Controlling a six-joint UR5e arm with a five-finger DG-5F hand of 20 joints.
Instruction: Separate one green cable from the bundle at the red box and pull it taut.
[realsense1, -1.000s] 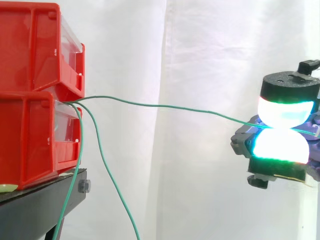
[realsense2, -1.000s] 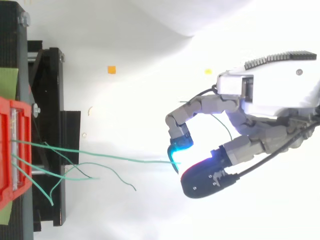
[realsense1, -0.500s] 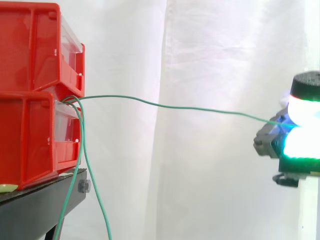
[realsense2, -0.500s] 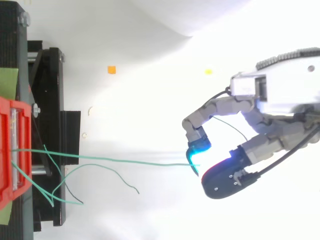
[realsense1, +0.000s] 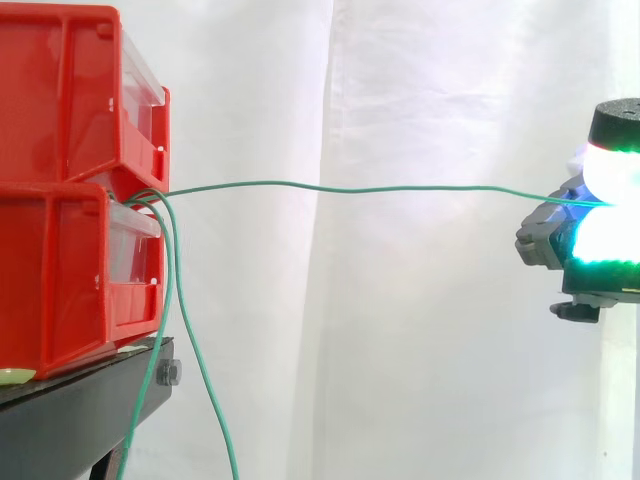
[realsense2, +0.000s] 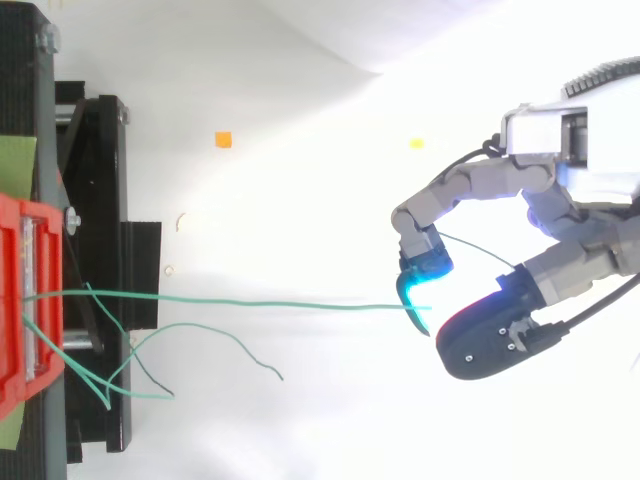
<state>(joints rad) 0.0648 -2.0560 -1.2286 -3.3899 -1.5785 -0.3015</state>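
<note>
My hand (realsense1: 597, 245) pinches one green cable (realsense1: 360, 187) between glowing fingers (realsense2: 423, 268). It runs nearly level, faintly bowed, from the red box (realsense1: 70, 260) at the black stand's (realsense1: 80, 410) front edge. The bundle (realsense2: 110, 350) hangs loose, so I'd pull straight away from the box.

No writing, number, label or sign can be read: none on the stacked red plastic bins (realsense1: 60, 200) far across from the hand (realsense2: 480, 185), none on the black metal stand (realsense1: 70, 410) beneath them.
</note>
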